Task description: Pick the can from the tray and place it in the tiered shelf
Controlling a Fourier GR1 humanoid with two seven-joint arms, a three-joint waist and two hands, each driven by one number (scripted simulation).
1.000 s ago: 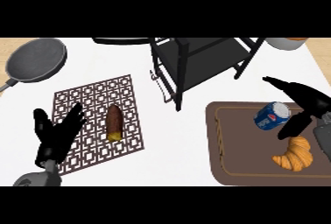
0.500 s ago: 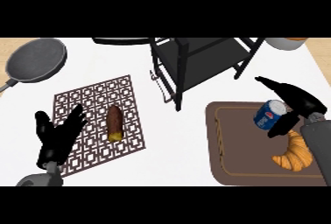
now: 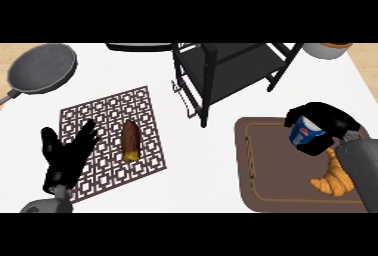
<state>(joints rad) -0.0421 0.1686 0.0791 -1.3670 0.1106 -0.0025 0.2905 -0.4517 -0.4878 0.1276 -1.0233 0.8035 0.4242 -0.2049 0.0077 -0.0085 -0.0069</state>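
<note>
The tiered shelf (image 3: 229, 62) stands behind the tray (image 3: 258, 165) at right; a mat (image 3: 103, 115) lies left, with a pan (image 3: 43, 67) behind it.

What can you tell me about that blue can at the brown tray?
The small blue can, metal by its look, bears a white and red logo. It is tilted, over the far right part of the dark brown rectangular tray. The robot's black right hand curls round it, hiding its top and right side. Whether it rests on the tray or is lifted cannot be told. A golden croissant lies just nearer, apart from it.
</note>
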